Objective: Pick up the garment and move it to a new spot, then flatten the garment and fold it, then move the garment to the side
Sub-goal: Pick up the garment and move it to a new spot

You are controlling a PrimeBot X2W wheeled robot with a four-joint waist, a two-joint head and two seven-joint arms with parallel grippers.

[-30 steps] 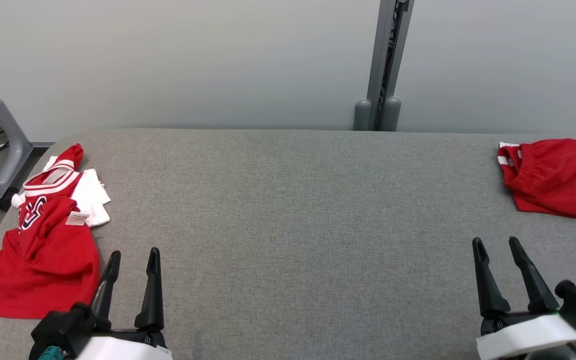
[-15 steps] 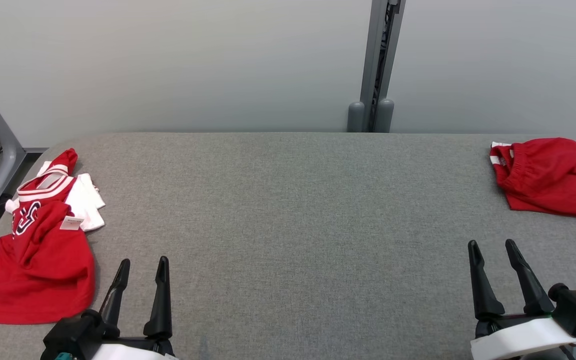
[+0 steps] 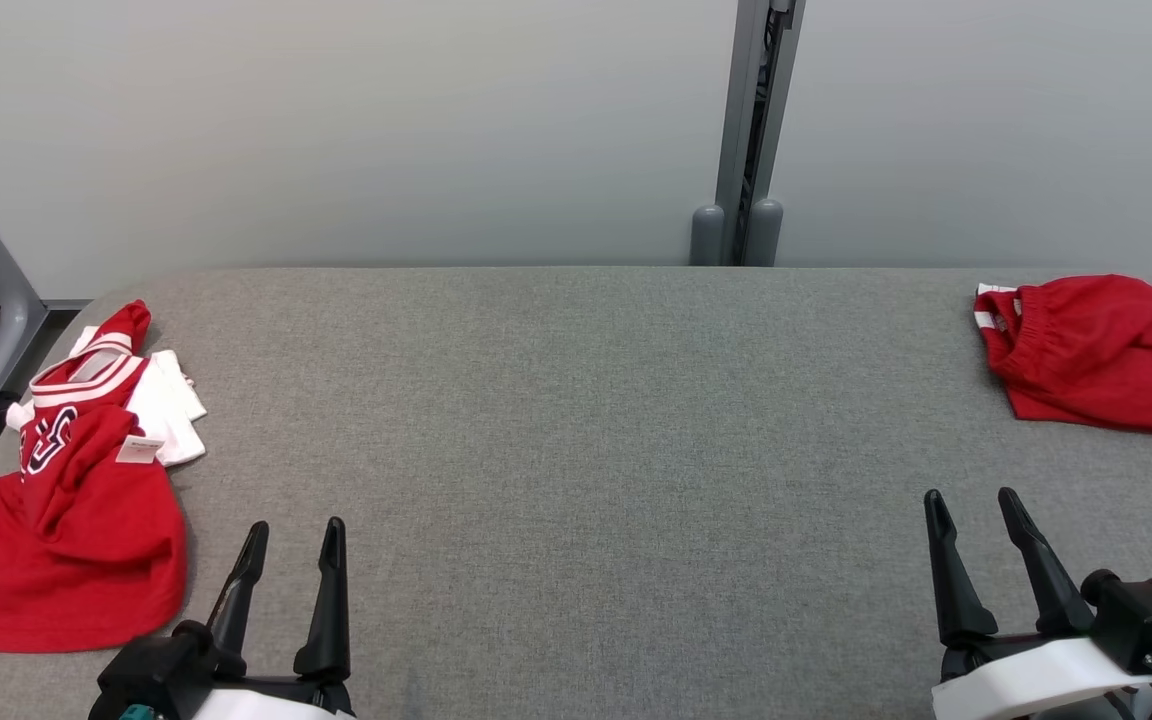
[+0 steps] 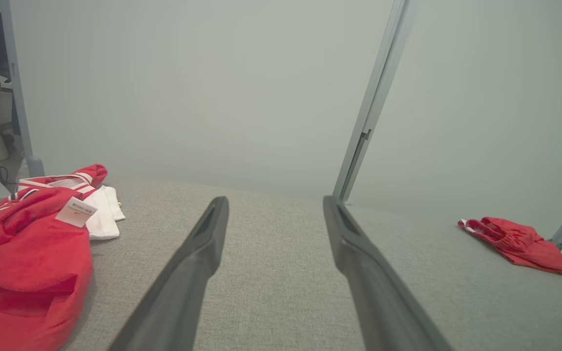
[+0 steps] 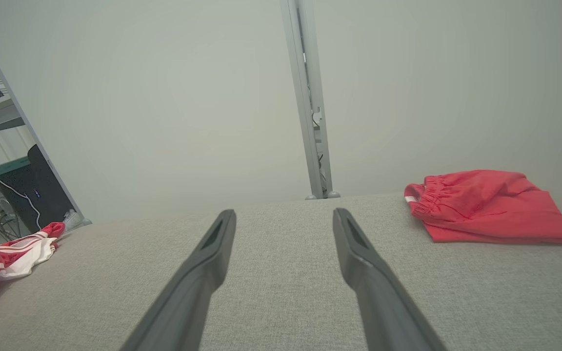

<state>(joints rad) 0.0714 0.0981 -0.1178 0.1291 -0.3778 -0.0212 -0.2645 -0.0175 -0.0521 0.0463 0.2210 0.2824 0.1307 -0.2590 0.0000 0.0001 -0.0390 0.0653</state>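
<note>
So from where I stood, the folding job looked like it had barely kicked off, at least for the piece that mattered. The red jersey (image 3: 66,510) lay in a crumpled heap at the far left end of the grey padded table (image 3: 576,420), white trim and neckband bunched up at the top and a white tag (image 3: 139,449) sticking out, with the hem running right up to the table's edge. Nobody was touching it. The left gripper (image 3: 296,525) hovered just beside it over bare fabric, fingers spread wide with nothing between them. The right gripper (image 3: 968,494) was the same deal, fingers spread and empty, over on the right. Near it, at the far right end, the red shorts (image 3: 1096,350) sat in a fairly tidy pile, so my guess was that one was already folded and parked. If so, the jersey had everything left to do: the pickup, the move to the middle, flattening, folding, then the shove to the side.
</note>
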